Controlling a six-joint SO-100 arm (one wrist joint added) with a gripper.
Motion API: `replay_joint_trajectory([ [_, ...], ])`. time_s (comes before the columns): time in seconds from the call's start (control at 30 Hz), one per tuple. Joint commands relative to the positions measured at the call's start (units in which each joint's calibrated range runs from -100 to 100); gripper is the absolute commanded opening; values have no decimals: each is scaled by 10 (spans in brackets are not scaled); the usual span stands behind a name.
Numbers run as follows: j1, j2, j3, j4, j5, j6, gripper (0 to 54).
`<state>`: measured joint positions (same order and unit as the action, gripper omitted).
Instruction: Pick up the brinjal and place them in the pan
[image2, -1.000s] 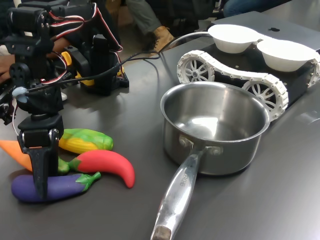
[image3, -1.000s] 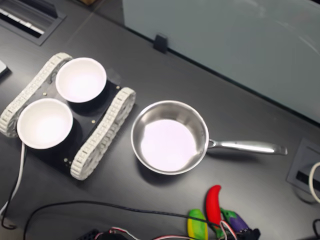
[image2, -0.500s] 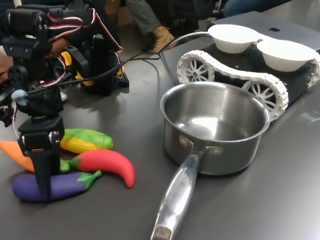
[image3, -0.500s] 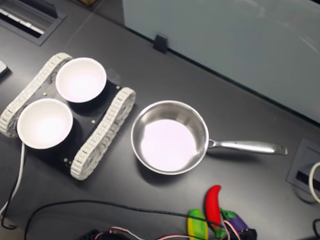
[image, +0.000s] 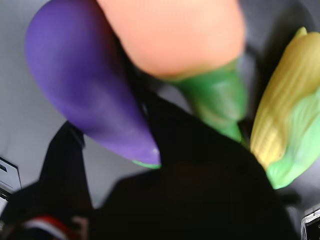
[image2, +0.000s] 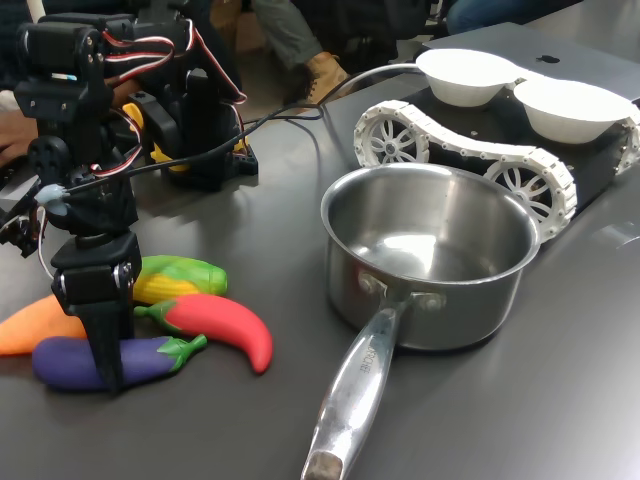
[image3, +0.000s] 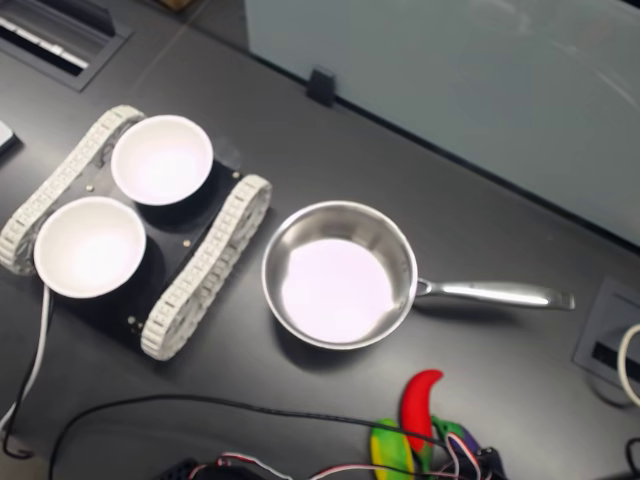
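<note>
The purple brinjal (image2: 150, 357) lies on the dark table at the first exterior view's lower left, its green cap toward the red chili. My gripper (image2: 102, 368) points straight down on its middle. In the wrist view the brinjal (image: 75, 75) sits between the two black fingers (image: 67, 155), which are still part open. In the second exterior view only a sliver of the brinjal (image3: 466, 440) and the gripper (image3: 484, 462) shows at the bottom edge. The steel pan (image2: 430, 305) stands empty to the right in the first exterior view, handle toward the camera. The pan (image3: 272, 262) sits mid-table in the second exterior view.
An orange carrot (image2: 30, 325), a corn cob (image2: 180, 278) and a red chili (image2: 215, 325) crowd round the brinjal. A tracked rover (image2: 470, 150) carrying two white bowls (image2: 465, 75) stands behind the pan. A black cable (image2: 200, 150) runs across the table. A person's boot (image2: 325, 72) shows at the back.
My gripper has shifted right in the first exterior view with the brinjal between its fingers. The carrot, chili and corn have been nudged the same way. The pan has not moved.
</note>
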<state>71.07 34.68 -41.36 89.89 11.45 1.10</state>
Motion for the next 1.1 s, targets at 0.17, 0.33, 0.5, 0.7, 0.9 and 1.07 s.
replay_joint_trajectory([
  [0.17,10,-6,5,24,-1,10,158],
  [0.33,15,-15,15,21,-2,10,19],
  [0.5,15,-31,31,14,-8,10,0],
  [0.7,14,-66,65,-6,-8,10,0],
  [0.9,12,-99,83,-23,-9,10,0],
  [1.07,18,-113,68,-29,-16,10,0],
])
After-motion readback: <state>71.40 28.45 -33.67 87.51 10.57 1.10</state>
